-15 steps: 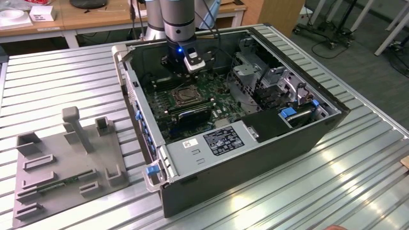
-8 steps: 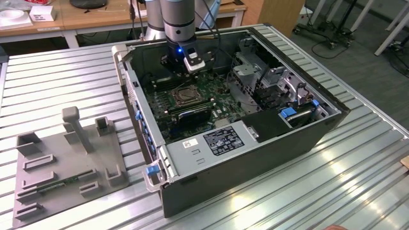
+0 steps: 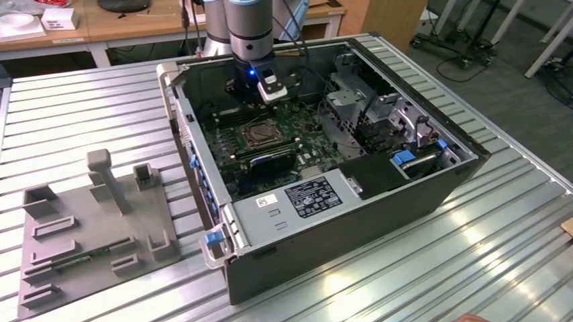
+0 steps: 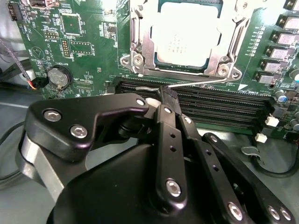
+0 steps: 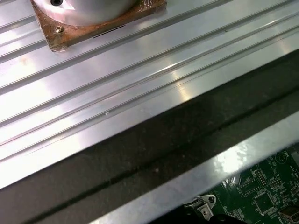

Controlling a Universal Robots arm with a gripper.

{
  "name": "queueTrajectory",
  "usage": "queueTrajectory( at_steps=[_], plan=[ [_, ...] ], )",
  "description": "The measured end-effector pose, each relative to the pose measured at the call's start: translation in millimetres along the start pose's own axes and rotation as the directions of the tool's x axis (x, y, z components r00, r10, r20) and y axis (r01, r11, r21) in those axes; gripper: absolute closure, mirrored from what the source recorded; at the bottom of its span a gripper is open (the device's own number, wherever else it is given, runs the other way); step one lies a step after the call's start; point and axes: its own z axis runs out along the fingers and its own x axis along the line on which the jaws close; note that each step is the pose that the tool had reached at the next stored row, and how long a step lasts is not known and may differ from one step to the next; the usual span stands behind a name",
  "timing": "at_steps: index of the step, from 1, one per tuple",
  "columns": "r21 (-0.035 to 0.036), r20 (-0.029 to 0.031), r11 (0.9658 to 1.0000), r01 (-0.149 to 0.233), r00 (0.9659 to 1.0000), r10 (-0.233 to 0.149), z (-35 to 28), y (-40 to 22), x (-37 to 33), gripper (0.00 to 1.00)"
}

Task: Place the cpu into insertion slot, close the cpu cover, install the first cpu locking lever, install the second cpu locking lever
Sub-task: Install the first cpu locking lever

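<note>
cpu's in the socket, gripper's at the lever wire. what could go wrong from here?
1. The locking lever is a thin wire that meets the gripper only at its very tip, so it could slip off and spring back toward the cpu cover.
2. The gripper is right above the memory slots. Pushing lower may strike them.

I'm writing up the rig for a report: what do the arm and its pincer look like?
The arm is a grey cylinder with a blue glowing light and a white box near its wrist. The pincer is matte black, built of flat linked bars joined by silver screws, with dark narrow fingertips.
</note>
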Motion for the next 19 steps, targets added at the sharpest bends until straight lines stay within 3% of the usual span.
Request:
queueTrajectory(
  at_steps=[5,10,13,16,19],
  plan=[
    [-0.0037,0.0035,0.9999,0.011,0.9999,-0.011,0.8,-0.3,0.3,0.9],
    [-0.0133,0.0193,0.9996,0.024,0.9995,-0.023,2.6,-0.8,0.9,0.9],
    [-0.0155,0.0222,0.9995,0.028,0.9994,-0.028,3.0,-1.1,1.2,0.9],
    [-0.0138,0.023,0.9995,0.03,0.9993,-0.029,4.4,-1.6,1.4,0.9],
    [-0.0069,0.0254,0.9995,0.032,0.9992,-0.032,7.5,-2.3,1.7,0.9]
  ],
)
